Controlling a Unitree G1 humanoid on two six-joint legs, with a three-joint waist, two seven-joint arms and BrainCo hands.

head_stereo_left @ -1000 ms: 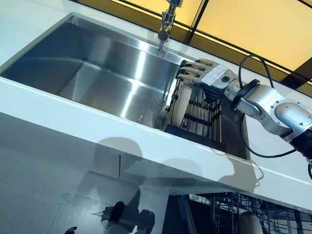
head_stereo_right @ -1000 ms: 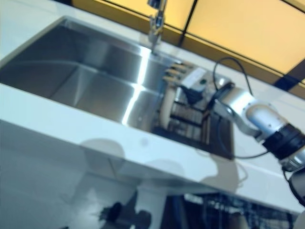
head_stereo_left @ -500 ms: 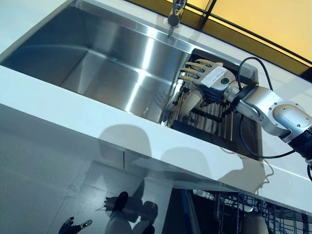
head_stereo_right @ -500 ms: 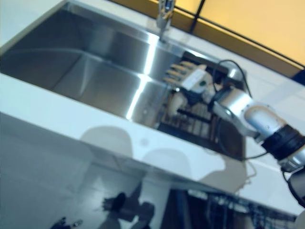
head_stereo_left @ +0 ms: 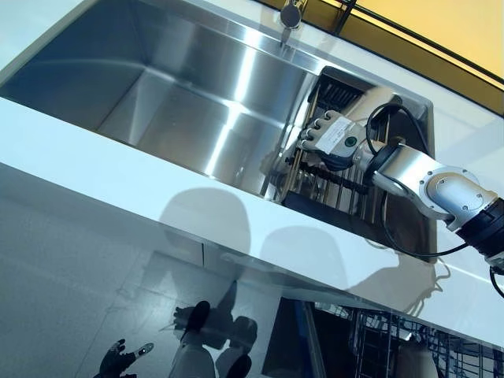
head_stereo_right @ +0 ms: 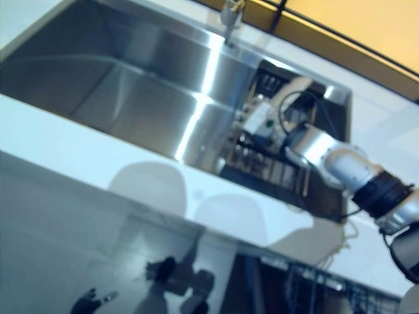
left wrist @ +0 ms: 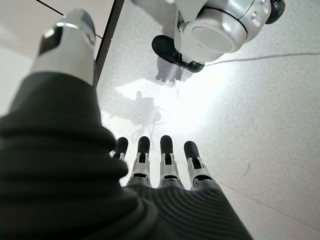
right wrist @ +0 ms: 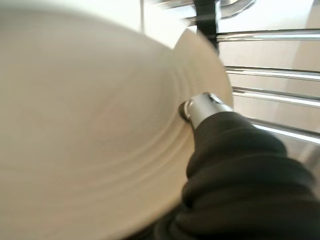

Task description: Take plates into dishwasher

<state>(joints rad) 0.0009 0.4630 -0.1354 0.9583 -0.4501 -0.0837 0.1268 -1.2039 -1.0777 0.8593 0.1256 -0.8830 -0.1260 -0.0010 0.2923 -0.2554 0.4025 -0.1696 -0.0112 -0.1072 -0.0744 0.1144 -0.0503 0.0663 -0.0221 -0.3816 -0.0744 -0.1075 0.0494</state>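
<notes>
A cream plate (head_stereo_left: 370,101) stands in the dark wire dish rack (head_stereo_left: 339,189) at the right end of the steel sink (head_stereo_left: 181,102). My right hand (head_stereo_left: 324,138) reaches down into the rack, fingers curled at the plate's edge. In the right wrist view the plate (right wrist: 90,120) fills the picture, with the thumb (right wrist: 200,107) pressed on its face and the fingers hidden behind it. My left hand (left wrist: 160,162) hangs low by the floor, fingers straight and holding nothing; it also shows small as the left hand (head_stereo_left: 118,362) under the counter.
A white counter (head_stereo_left: 118,173) runs along the sink's front edge. The faucet (head_stereo_left: 290,12) hangs over the back rim. Below at the right, an open dishwasher rack (head_stereo_left: 378,342) holds a pale plate (head_stereo_left: 413,364).
The camera has tipped, shifting the whole picture. My right hand has sunk lower into the rack and its spread fingers have curled onto the plate, which now shows above the wrist.
</notes>
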